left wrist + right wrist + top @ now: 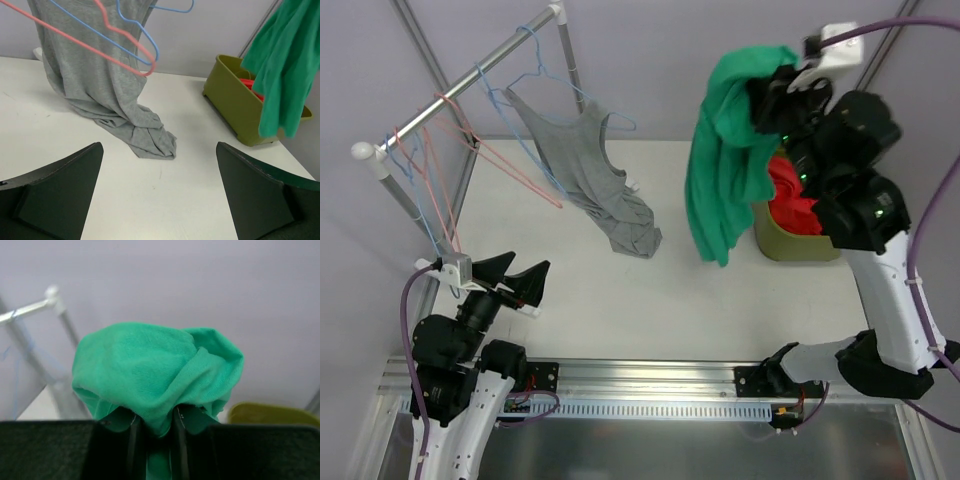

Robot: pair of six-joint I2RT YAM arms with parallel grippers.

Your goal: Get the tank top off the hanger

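Note:
A grey tank top (582, 165) (92, 70) hangs from a blue hanger (623, 122) (146, 44) on the rack. Its lower end lies bunched on the white table. My left gripper (530, 261) (160, 145) is open and well above the table, in front of the tank top and apart from it. My right gripper (772, 100) (156, 427) is raised at the back right, shut on a green garment (718, 170) (150, 372) that dangles beside an olive bin (802, 246) (235, 107).
A metal rack rail (460, 90) runs diagonally at the back left with pink hangers (510, 165) (125, 61) and more blue ones. Red cloth (790, 188) fills the olive bin. Grey walls close off the back.

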